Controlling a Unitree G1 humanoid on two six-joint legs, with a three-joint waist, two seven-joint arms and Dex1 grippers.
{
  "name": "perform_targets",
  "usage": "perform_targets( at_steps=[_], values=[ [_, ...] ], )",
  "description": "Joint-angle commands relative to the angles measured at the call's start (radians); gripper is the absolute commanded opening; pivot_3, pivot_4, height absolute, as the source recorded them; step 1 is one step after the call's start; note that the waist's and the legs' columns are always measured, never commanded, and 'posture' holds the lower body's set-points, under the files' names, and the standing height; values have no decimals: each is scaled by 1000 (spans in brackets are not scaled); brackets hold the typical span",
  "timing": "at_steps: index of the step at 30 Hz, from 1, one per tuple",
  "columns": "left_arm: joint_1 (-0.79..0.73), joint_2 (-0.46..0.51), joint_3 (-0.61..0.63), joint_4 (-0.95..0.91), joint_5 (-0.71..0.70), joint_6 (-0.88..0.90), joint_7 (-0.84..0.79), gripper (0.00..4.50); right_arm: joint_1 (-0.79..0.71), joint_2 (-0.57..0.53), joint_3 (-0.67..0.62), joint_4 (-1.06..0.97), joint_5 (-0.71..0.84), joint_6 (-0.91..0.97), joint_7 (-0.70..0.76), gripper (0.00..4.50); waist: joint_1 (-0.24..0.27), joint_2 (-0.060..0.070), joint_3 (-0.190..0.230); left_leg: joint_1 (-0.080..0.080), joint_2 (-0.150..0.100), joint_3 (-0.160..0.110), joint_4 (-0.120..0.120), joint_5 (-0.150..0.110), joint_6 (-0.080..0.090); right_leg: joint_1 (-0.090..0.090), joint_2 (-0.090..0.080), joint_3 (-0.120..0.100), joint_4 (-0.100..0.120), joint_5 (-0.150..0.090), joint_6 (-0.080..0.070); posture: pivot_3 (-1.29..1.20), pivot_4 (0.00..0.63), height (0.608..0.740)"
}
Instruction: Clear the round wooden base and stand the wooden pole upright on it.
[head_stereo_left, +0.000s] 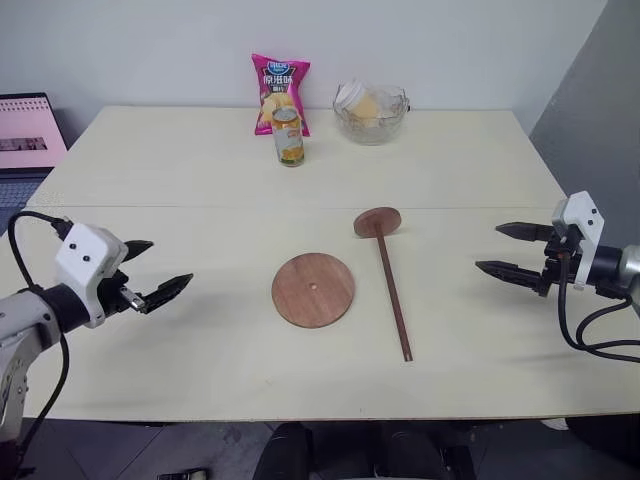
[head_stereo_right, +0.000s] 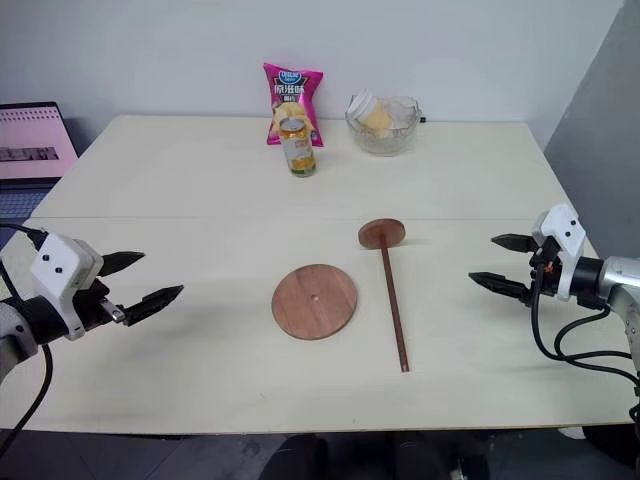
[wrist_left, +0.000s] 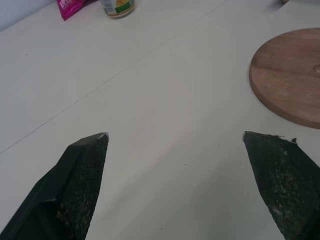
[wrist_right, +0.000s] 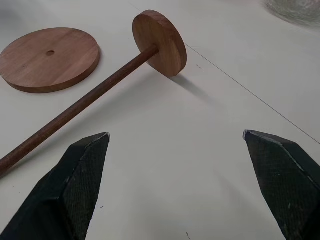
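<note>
The round wooden base (head_stereo_left: 313, 289) lies flat at the table's middle with nothing on it, its small centre hole showing. Just to its right lies the wooden pole (head_stereo_left: 392, 295), its smaller disc end (head_stereo_left: 377, 221) pointing away from me and tilted on its edge. My left gripper (head_stereo_left: 150, 272) hovers open over the left part of the table, well clear of the base (wrist_left: 292, 75). My right gripper (head_stereo_left: 505, 250) is open over the right part, a short way from the pole (wrist_right: 85, 102).
At the back of the table (head_stereo_left: 180, 180) stand a yellow can (head_stereo_left: 288, 137), a pink snack bag (head_stereo_left: 279, 92) behind it and a glass bowl (head_stereo_left: 371, 113) with pale items. A laptop (head_stereo_left: 28, 135) sits off the table's left edge.
</note>
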Motion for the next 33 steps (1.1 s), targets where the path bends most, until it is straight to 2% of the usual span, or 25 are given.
perform_targets(
  at_steps=[1,8,16,21,26,31,33],
  values=[
    [8,23,20,-19,-3,-21,-30,4479,-3,-4,-36,-15,10,-12,-2,4500,0,0,0,0,0,0,0,0,0,0,0,0,0,0,0,0,150,740],
    [10,30,16,-28,21,-14,-23,4479,0,-2,-36,-16,11,-7,-6,4500,0,0,0,0,0,1,0,0,0,0,0,1,1,0,0,0,150,740],
    [-9,14,42,-40,-37,-38,-66,4479,7,11,-39,-43,38,38,-21,4500,0,0,0,0,0,1,0,0,0,0,0,1,1,0,0,0,150,740],
    [7,23,20,-81,-18,-71,-79,4479,-6,7,-32,-72,61,77,-23,4500,0,0,0,1,0,2,0,0,0,0,0,1,1,0,0,0,150,740],
    [-3,34,-62,-221,-91,-12,-123,4479,-27,-11,9,-230,128,201,-18,4500,0,0,0,0,0,2,0,0,0,0,0,2,1,0,0,0,150,740],
    [-59,31,-142,-272,-101,8,-118,4479,-90,47,62,-338,168,367,-148,4500,0,0,0,1,1,1,1,0,0,0,1,2,2,0,0,0,150,740],
    [-84,23,-178,-287,-110,12,-122,4479,-165,125,111,-358,156,511,-291,4500,-3,0,0,1,1,2,1,0,0,0,2,2,2,0,0,0,150,740]
  ],
)
